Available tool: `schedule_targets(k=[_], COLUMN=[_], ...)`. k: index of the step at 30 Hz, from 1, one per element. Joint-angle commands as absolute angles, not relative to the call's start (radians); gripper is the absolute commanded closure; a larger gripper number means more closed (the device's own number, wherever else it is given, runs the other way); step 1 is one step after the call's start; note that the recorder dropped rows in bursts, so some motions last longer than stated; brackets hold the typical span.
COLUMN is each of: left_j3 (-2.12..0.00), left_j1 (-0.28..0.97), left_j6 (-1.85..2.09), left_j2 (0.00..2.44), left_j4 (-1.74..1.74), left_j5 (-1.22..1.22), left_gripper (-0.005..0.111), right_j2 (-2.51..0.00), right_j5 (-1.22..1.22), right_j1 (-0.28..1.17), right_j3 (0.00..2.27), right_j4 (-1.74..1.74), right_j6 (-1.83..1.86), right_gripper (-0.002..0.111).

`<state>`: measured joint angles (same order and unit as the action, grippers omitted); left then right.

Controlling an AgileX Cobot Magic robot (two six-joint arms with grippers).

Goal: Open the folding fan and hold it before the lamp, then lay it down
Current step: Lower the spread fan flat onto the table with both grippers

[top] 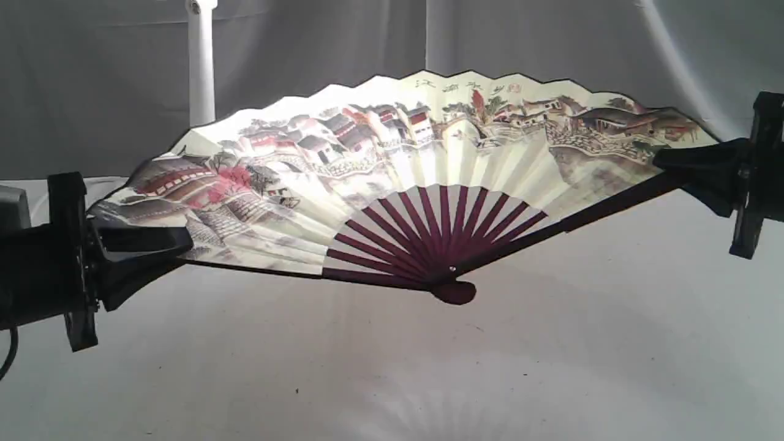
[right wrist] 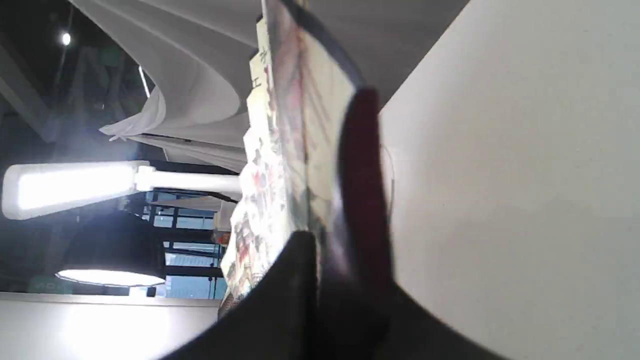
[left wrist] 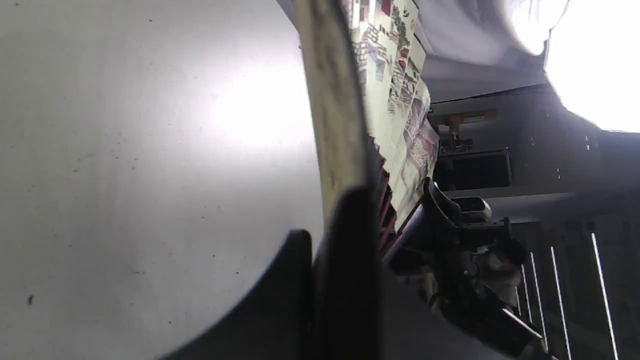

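Note:
The folding fan (top: 392, 184) is spread fully open and held in the air above the white table, painted side facing the exterior camera, pivot lowest. My left gripper (top: 153, 245) is shut on its left guard, and my right gripper (top: 686, 162) is shut on its right guard. Behind the fan's left part rises the lamp pole (top: 201, 61); its base is hidden. In the left wrist view the fan (left wrist: 340, 115) runs edge-on out of the closed fingers. The right wrist view shows the fan (right wrist: 310, 150) edge-on too, with the lit lamp head (right wrist: 70, 187) beyond it.
The white table (top: 392, 380) lies under the fan, with pleated light streaks on it below the pivot. A grey cloth backdrop (top: 551, 37) hangs behind. The left arm's black body (top: 37, 263) sits at the left edge.

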<state>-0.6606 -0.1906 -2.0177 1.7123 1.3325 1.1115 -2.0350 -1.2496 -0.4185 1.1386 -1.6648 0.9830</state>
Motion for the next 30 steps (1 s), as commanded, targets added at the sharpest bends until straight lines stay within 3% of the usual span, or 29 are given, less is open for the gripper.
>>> schedule_targets(k=[1, 30], left_j3=[-0.633, -0.464], left_j1=[-0.21, -0.21], left_j6=[-1.93, -1.665], left_j2=[1.701, 1.925], left_j4=[1.309, 1.236], left_j5=[0.968, 1.086], left_gripper=[0.107, 0.107], right_j2=[-2.031, -2.031], right_j5=[-1.174, -1.181], right_j1=[-0.44, -0.469], right_j3=[1.098, 0.722], right_j4=[-1.69, -1.744], right_j6=[1.104, 1.414], right_gripper=[0.108, 0.108])
